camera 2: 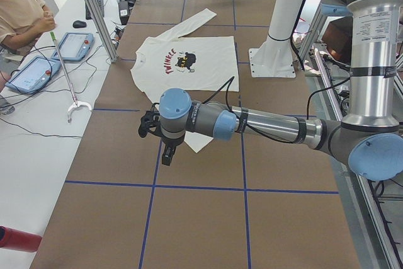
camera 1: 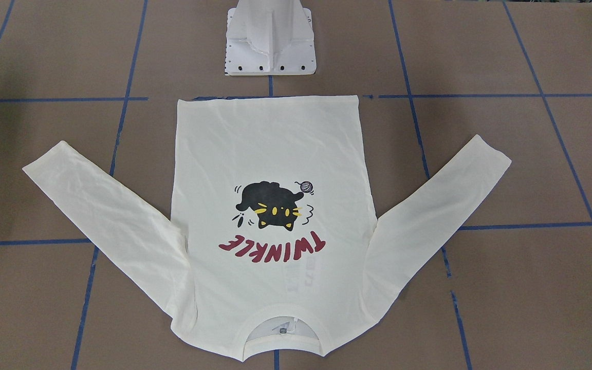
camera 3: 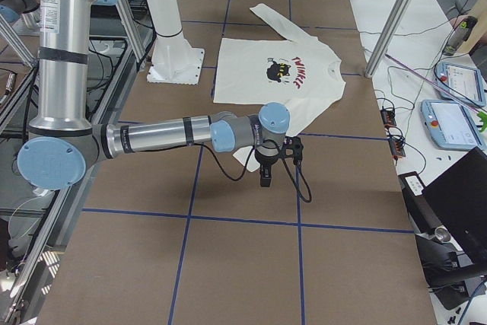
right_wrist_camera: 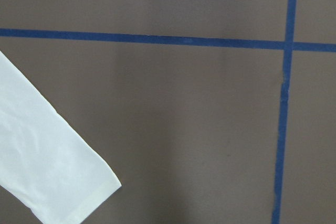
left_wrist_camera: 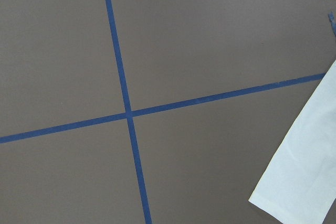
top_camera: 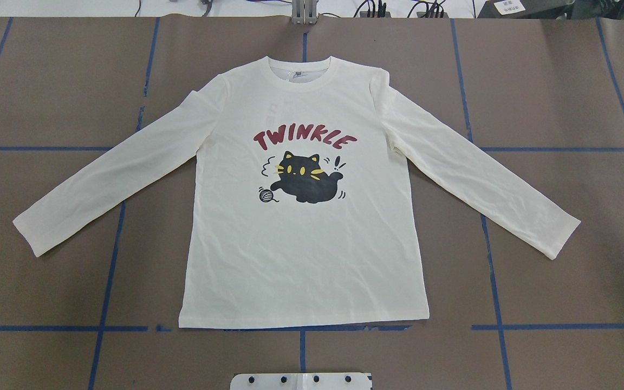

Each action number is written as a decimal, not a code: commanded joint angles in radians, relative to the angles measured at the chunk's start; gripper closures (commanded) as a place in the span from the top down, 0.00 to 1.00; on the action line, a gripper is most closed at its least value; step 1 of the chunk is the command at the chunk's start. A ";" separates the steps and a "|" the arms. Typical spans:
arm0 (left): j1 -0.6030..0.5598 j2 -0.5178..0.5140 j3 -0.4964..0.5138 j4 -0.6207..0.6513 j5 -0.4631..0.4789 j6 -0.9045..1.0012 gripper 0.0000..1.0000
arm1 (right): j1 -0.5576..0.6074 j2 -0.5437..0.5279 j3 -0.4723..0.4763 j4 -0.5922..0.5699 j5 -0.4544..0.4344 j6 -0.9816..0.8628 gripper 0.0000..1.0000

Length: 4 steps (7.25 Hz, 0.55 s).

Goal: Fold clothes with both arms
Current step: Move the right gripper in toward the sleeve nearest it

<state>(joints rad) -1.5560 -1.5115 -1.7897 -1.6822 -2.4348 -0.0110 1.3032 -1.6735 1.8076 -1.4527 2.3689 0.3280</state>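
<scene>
Front-facing view: the cream long-sleeved cloth shirt (camera 1: 275, 154) lies flat and face up on the brown table with blue tape lines (camera 1: 506, 154). Its neck hole is at 6 o'clock. Its bottom edge is at 12 o'clock, near the white metal pedestal base (camera 1: 270, 46). The sleeves spread out toward 9 and 3 o'clock. The black cat, the yarn ball and the dark red word "TWINKLE" look upside down here.

Overhead view: the shirt (top_camera: 301, 254) has its neck at 12 o'clock and its bottom edge at 6 o'clock. The sleeves slant toward 8 and 4 o'clock. The cat picture is in the middle of the chest.

Left side view: the grey metal left arm with light blue joint caps (camera 2: 271, 125) reaches across the table. The black left gripper (camera 2: 167, 154) points down, and a sleeve end shows just beside it at 3 o'clock. I cannot tell how wide its fingers are. A person in a tan top (camera 2: 22, 11) sits at 10 o'clock.

Right side view: the grey metal right arm with light blue joint caps (camera 3: 152, 136) reaches out too. The black right gripper (camera 3: 265, 179) points down near the other sleeve end. I cannot tell how its fingers stand either.

Left wrist view: a sleeve end (left_wrist_camera: 304, 166) shows at 4 o'clock.

Right wrist view: a sleeve end (right_wrist_camera: 42, 166) shows at 8 o'clock.
</scene>
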 commanded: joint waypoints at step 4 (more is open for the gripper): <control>0.005 -0.001 -0.007 -0.002 -0.003 -0.017 1.00 | -0.300 -0.006 -0.182 0.565 -0.118 0.674 0.92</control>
<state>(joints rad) -1.5522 -1.5112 -1.7946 -1.6838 -2.4363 -0.0249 1.0662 -1.6824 1.7130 -1.0421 2.2700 0.8583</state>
